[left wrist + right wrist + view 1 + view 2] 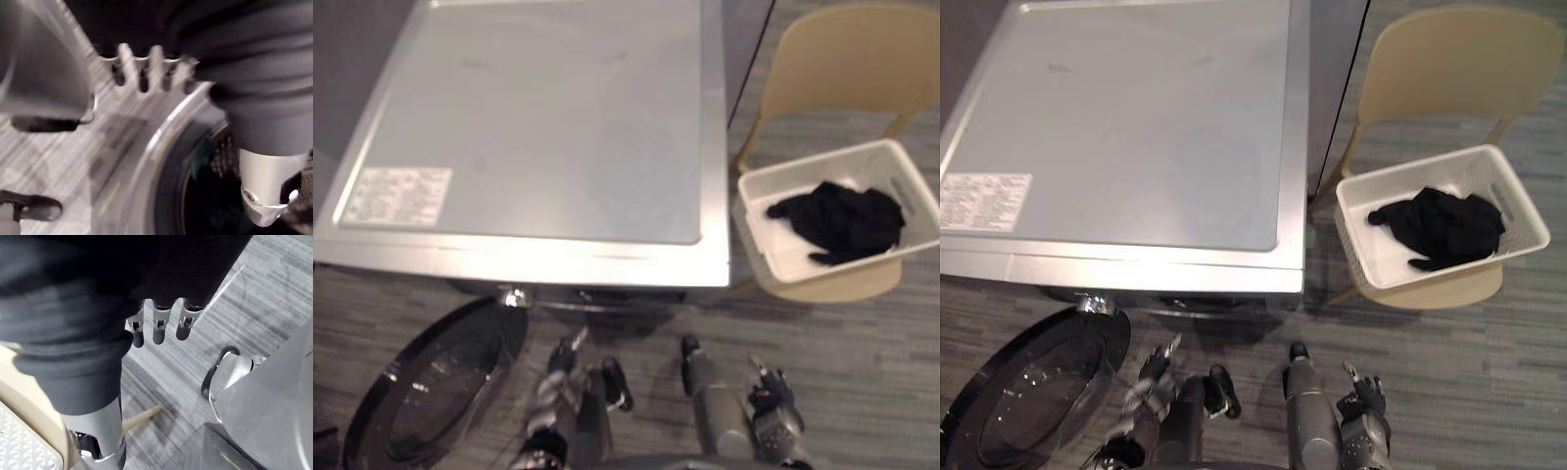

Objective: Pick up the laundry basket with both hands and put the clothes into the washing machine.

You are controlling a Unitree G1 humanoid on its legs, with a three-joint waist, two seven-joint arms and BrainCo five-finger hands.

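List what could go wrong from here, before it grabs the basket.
1. The laundry basket sits on the chair to the robot's right, while the left hand and right hand hang open in front; an uneven two-handed lift could tip it off the seat.
2. The black clothes lie loose; a tilt may spill them.
3. The washing machine door is open beside the left hand; the carried basket could clip it.
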